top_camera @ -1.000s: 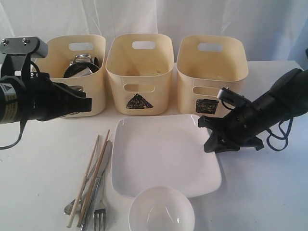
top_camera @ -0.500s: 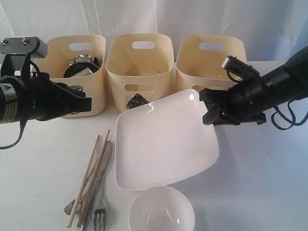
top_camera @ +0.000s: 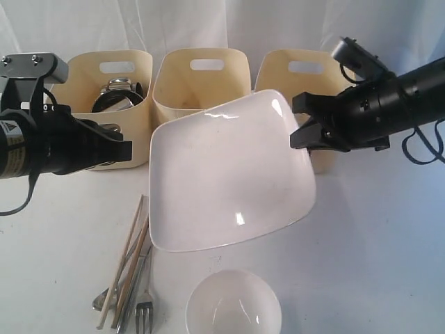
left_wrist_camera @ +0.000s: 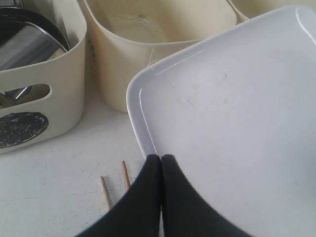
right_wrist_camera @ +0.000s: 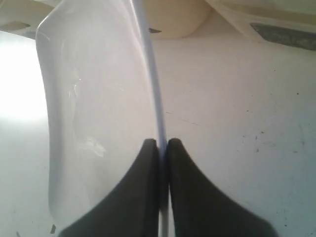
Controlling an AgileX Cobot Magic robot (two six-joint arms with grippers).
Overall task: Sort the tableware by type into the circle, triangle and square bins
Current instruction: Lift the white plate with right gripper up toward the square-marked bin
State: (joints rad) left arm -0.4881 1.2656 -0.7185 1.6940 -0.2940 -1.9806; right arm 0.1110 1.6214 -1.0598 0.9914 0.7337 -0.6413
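Note:
My right gripper (top_camera: 299, 125) is shut on the rim of the white square plate (top_camera: 229, 174) and holds it tilted in the air in front of the middle and right bins. In the right wrist view the plate's edge (right_wrist_camera: 157, 113) runs between the shut fingers of the right gripper (right_wrist_camera: 162, 144). My left gripper (top_camera: 127, 148) hangs shut and empty beside the circle bin (top_camera: 135, 69), which holds steel mugs (top_camera: 118, 94). The white bowl (top_camera: 233, 306) sits at the table's front. Chopsticks (top_camera: 132, 254) lie with a fork (top_camera: 144, 306) and other cutlery at front left.
The triangle bin (top_camera: 201, 73) and the square bin (top_camera: 306, 69) stand at the back, their marks hidden behind the plate in the exterior view. The circle mark (left_wrist_camera: 19, 129) and the square mark (right_wrist_camera: 284, 33) show in the wrist views.
The right gripper has lifted the plate off the table and tipped it up toward the bins. The left arm has not moved.

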